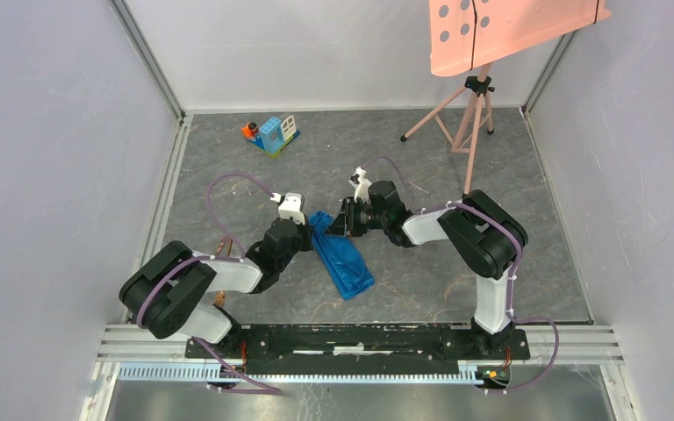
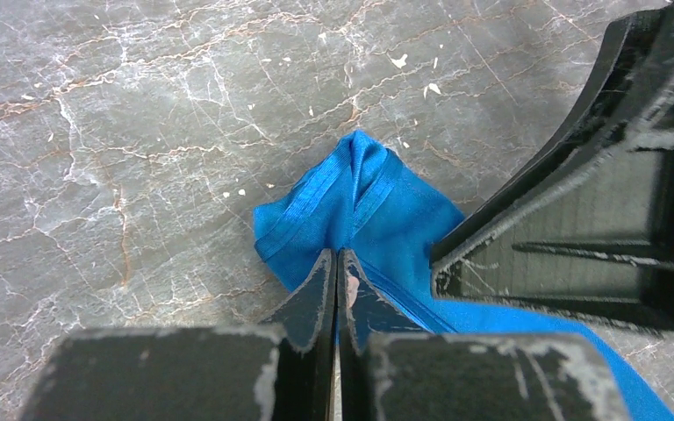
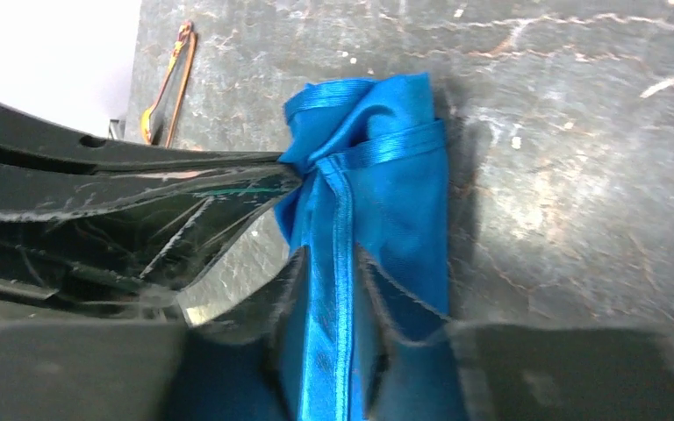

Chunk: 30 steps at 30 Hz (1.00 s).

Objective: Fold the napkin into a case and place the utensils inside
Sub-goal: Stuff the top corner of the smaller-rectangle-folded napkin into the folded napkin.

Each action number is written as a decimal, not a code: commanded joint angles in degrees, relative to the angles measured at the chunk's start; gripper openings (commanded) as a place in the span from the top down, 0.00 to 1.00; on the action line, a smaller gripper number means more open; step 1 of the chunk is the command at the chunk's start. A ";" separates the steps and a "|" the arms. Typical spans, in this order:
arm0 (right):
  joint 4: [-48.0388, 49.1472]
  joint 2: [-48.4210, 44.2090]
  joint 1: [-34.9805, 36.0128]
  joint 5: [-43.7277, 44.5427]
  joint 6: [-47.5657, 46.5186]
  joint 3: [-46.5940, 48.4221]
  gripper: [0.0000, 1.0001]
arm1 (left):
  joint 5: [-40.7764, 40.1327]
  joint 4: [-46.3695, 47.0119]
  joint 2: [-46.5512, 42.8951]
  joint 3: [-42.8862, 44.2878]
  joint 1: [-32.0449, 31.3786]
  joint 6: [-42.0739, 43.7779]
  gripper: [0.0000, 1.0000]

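Left jaws pinch the napkin, right jaws are closing on it

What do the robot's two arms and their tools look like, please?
The left arm and right arm have chunky black joints and white links, each trailed by a thin purple cable. A small white module sits at each wrist. The left tool and right tool have matte black fingers with rough, scuffed edges.
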 commanded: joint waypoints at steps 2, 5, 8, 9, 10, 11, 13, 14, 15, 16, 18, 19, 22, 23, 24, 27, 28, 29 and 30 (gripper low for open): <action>-1.98 2.34 -0.49 0.18 -2.63 4.47 0.87 | 0.52 1.27 -1.46 -0.02 0.33 -1.64 0.98; -1.26 4.88 0.05 -0.14 -1.34 6.87 0.92 | 0.90 1.53 -1.28 0.06 0.34 -1.76 0.98; -0.21 6.71 0.75 0.04 -0.30 8.52 0.92 | 1.17 1.48 -1.31 0.15 0.33 -1.64 0.98; -0.16 7.42 1.04 0.04 0.15 9.31 0.92 | 1.21 1.52 -1.32 0.15 0.33 -1.64 0.98; 0.27 8.05 1.32 -0.13 0.57 9.92 0.92 | 1.35 1.55 -1.25 0.32 0.33 -1.49 0.98; 0.72 8.82 1.62 -0.23 1.24 10.56 0.91 | 1.68 1.40 -1.09 0.62 0.29 -1.46 0.98; 1.53 9.73 2.47 -0.10 2.48 11.70 0.90 | 2.08 0.30 -0.53 1.51 0.28 -1.46 0.98; 2.12 10.01 2.91 0.24 3.38 12.11 0.88 | 2.30 -0.12 -0.12 2.00 0.30 -1.61 0.98; 3.14 10.28 3.05 1.02 4.41 12.15 0.85 | 2.59 -0.26 0.34 2.28 0.33 -2.21 0.97; 4.29 10.74 3.15 1.70 5.58 12.23 0.81 | 2.73 -0.42 0.68 2.39 0.33 -3.18 0.94; 3.37 11.77 2.67 2.05 5.39 13.17 0.80 | 3.60 -1.45 0.09 2.18 0.86 -6.17 0.85; 3.76 11.67 2.13 2.18 5.45 12.46 0.79 | 3.75 -3.73 -1.15 2.09 1.45 -7.91 0.75; 3.94 10.63 1.24 1.82 4.52 10.57 0.78 | 6.62 -12.65 -8.40 1.58 4.92 -12.98 0.56; 3.87 10.39 1.09 1.34 4.18 10.22 0.77 | 6.77 -15.57 -11.14 1.48 5.89 -14.12 0.50; 4.07 10.07 1.05 0.72 4.02 9.74 0.77 | 7.78 -18.84 -14.19 1.66 7.55 -14.87 0.47; 4.84 8.25 1.02 -0.57 3.63 7.98 0.77 | 11.43 -28.25 -18.93 4.28 12.25 -17.56 0.45; 5.21 7.41 0.98 -0.67 3.47 7.12 0.78 | 13.44 -29.42 -18.60 5.14 13.65 -17.97 0.46; 5.17 6.37 0.97 -0.67 3.20 6.56 0.79 | 15.81 -29.40 -17.94 5.69 14.54 -18.60 0.48; 4.58 5.58 0.85 -0.65 2.59 6.10 0.82 | 17.56 -28.92 -16.76 6.14 15.01 -19.08 0.49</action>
